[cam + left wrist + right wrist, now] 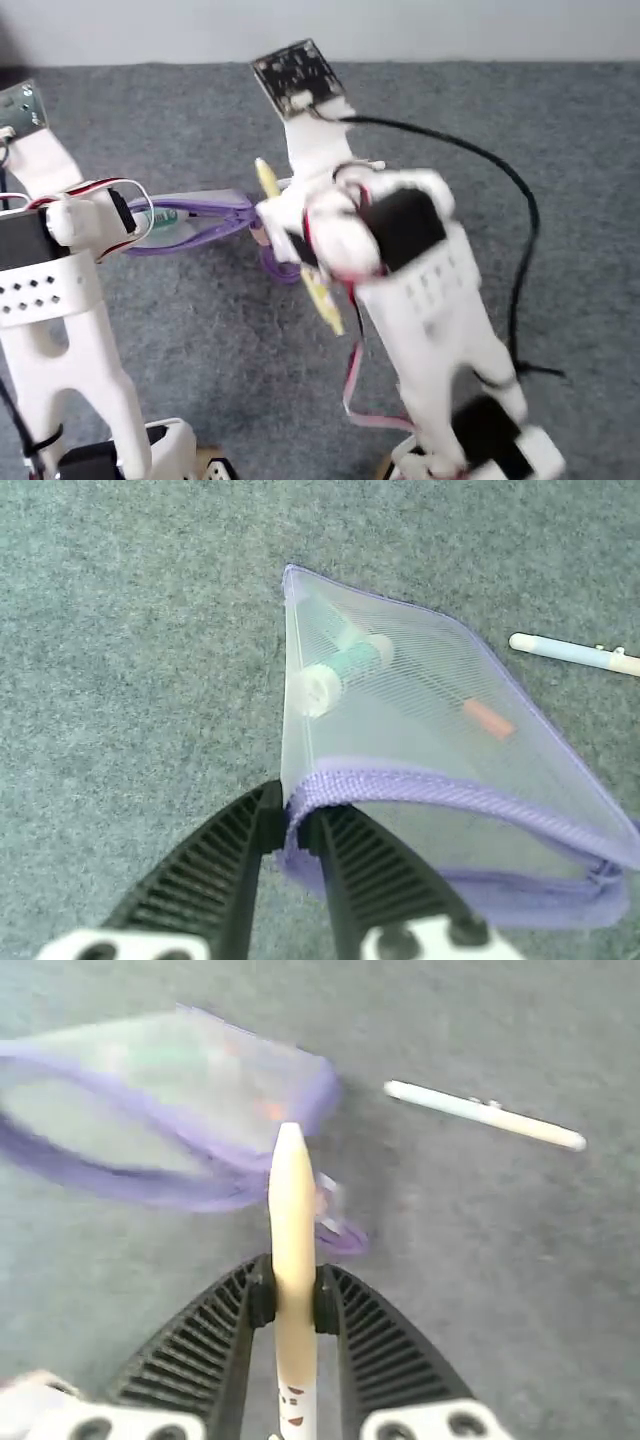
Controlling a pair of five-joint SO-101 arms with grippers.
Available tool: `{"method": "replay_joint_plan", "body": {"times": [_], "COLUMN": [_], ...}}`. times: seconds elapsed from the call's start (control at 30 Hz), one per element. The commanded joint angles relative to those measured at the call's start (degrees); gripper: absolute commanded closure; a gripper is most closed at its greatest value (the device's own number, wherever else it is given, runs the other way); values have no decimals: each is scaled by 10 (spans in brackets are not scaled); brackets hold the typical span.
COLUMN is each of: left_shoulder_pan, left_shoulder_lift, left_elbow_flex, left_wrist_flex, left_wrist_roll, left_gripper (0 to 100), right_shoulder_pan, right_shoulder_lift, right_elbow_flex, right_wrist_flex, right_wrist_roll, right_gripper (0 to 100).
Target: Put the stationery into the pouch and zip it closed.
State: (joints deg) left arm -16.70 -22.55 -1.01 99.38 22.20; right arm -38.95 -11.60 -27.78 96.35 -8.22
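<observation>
A see-through pouch with purple trim is held up over grey carpet, its mouth open. Inside are a green and white item and a small orange piece. My left gripper is shut on the pouch's purple rim at one end of the opening. My right gripper is shut on a cream-yellow pen, whose tip points at the pouch's mouth, just short of it. In the high view the pouch stretches between the left gripper and the right gripper with its pen.
A white pen lies loose on the carpet beyond the pouch, also seen as the white pen from the left wrist. A black cable hangs in the air to the right of the right arm.
</observation>
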Motion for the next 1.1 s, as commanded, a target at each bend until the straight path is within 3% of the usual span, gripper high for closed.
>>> {"method": "replay_joint_plan", "body": {"times": [0.0,0.17,0.33,0.53,0.83,1.07], "left_shoulder_pan": [-1,-1,-1,1,65,63], "left_shoulder_lift": [-4,-4,-4,-1,-1,-1], "left_elbow_flex": [-29,-29,-29,-29,-29,-29], "left_wrist_flex": [2,2,3,2,2,1], "left_wrist_roll": [-2,0,0,0,1,1], "left_gripper": [989,989,989,989,989,989], "right_shoulder_pan": [-28,-50,-65,-80,-102,-103], "right_shoulder_lift": [-100,-196,-276,-291,-238,-183], "right_elbow_flex": [76,259,483,636,656,660], "right_wrist_flex": [-98,-314,-624,-938,-1095,-1125], "right_wrist_roll": [-26,-36,-47,29,76,84], "right_gripper": [991,991,991,991,991,991]}}
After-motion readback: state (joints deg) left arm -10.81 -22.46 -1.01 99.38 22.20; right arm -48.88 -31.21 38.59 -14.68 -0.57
